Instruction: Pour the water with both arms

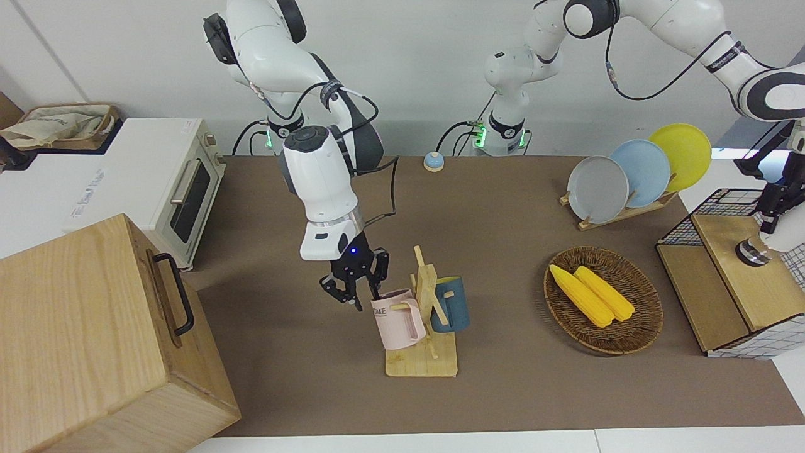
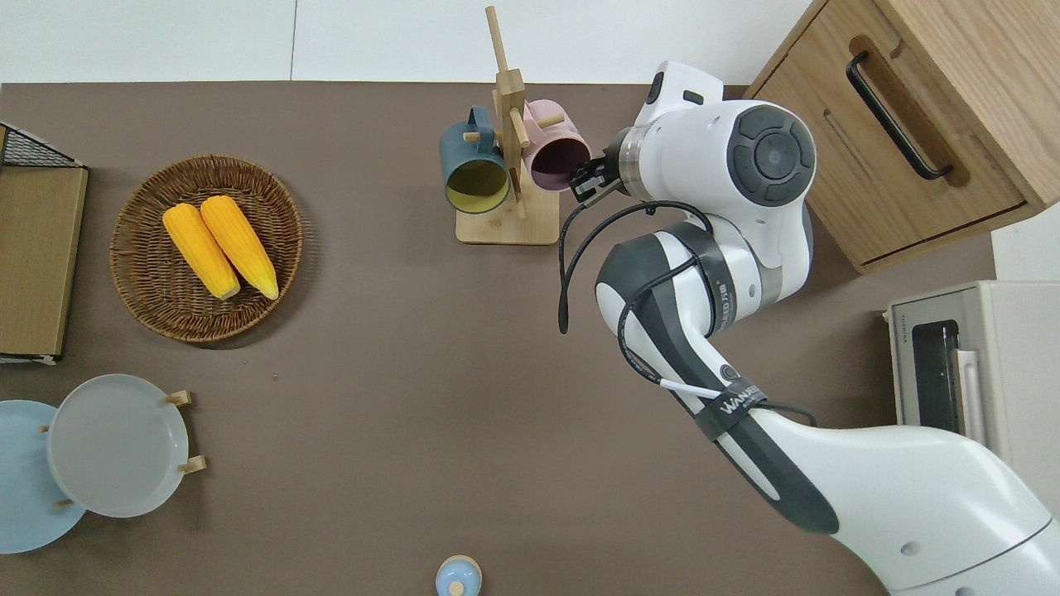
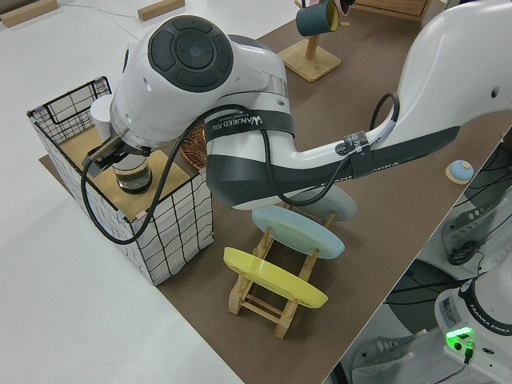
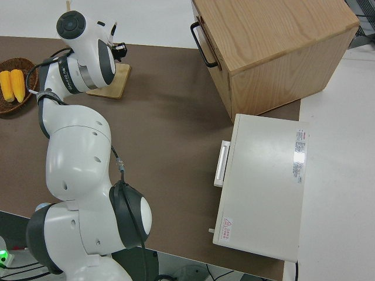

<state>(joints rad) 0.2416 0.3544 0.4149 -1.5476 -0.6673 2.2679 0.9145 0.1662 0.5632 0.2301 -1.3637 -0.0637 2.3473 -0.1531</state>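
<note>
Both arms are out over the brown surface, but only one is plainly at a mug. The right arm's black two-finger hand hangs at the rim of the pale pink mug on the wooden peg rack. Its fingers are spread apart, one at the mug's mouth, and nothing is gripped yet. On the rack's opposite face, toward the left arm's end, hangs the dark blue mug with a yellow inside, untouched.

The left arm's hand is low over the wooden top inside the black wire basket, right at a small glass vessel standing there. Whether it has closed on the glass I cannot tell, as the wrist hides its fingers.

By my reckoning the job has barely started. No mug is off its peg, nothing is lifted, and no pouring shows. Taking the pink mug, bringing the two vessels together and tipping all seem still to come.
</note>
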